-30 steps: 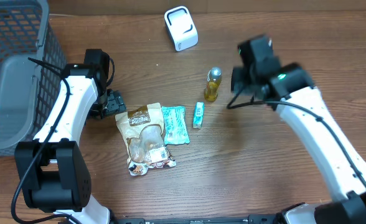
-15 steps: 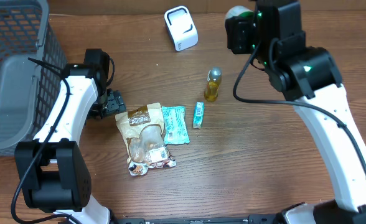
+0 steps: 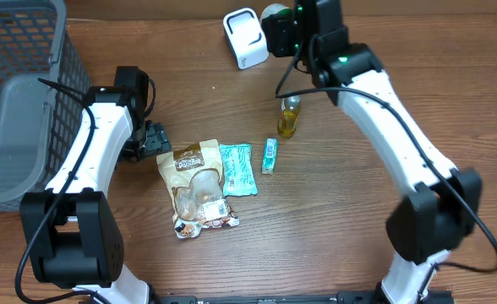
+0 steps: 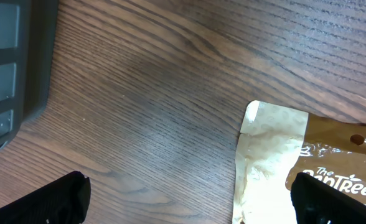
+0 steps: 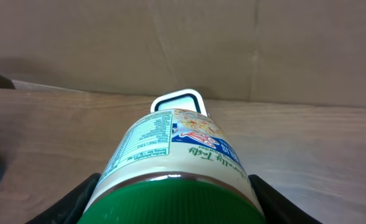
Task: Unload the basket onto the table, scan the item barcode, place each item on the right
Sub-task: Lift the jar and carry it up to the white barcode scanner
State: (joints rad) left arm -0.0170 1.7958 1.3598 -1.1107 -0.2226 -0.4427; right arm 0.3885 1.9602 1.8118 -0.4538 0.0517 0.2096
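Note:
My right gripper [image 3: 284, 29] is shut on a cream jar with a green lid [image 5: 177, 155], its printed label facing up. It holds the jar lying sideways at the back of the table, its far end close to the white barcode scanner [image 3: 245, 38]. In the right wrist view the scanner [image 5: 178, 101] shows just beyond the jar. My left gripper [image 3: 151, 139] stands open low over the table, at the top left corner of a brown snack pouch [image 3: 198, 187]. Nothing lies between its fingertips [image 4: 52, 199] but bare wood and the pouch's [image 4: 295, 162] pale edge.
A grey mesh basket [image 3: 20, 101] fills the left edge. A teal packet [image 3: 237, 169], a small teal tube [image 3: 270, 155] and a small bottle of yellow liquid [image 3: 289, 116] lie mid-table, under the right arm. A cardboard wall stands behind the table.
The right arm has swung from the right of the table to the back and left, carrying the jar up to the scanner. The left arm has not moved.

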